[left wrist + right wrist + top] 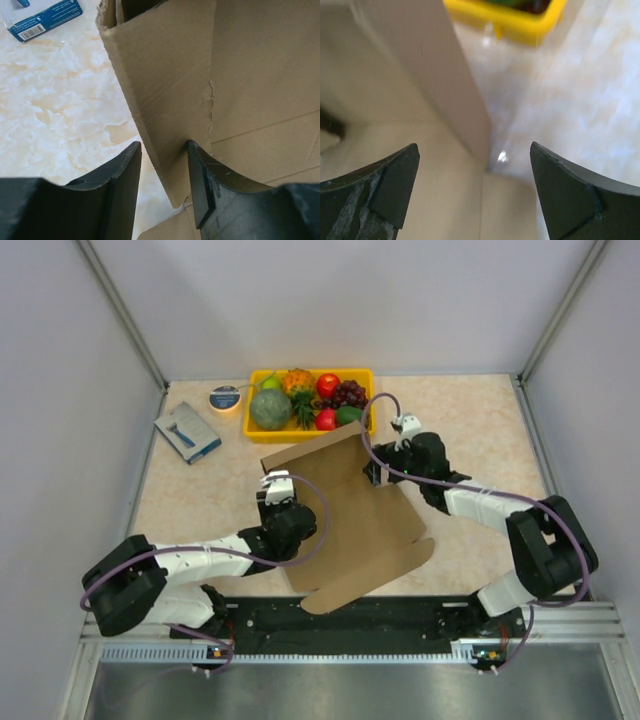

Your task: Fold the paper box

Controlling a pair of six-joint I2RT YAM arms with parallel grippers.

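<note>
Raising the side walls: left gripper [165, 145] jaws straddle one upright wall of the box [350, 530], not yet clamped. Right gripper [475, 146] jaws gape wide around another wall. Next, probably: pinch both and fold inward.

Bright, even light casts soft shadows; the paper box [170, 75] is sharp in the left wrist view, while the right wrist view is blurred, with glare on the table [580, 100].

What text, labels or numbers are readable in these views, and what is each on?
Nothing reads clearly.
Blue-and-grey flat packet: white print and a barcode on its blue edge, too small and blurred to read.
Small round blue-rimmed disc: any marking too small to read.
Plain brown corrugated cardboard box sheet: no print visible.
Yellow plastic fruit tray: no print visible.
</note>
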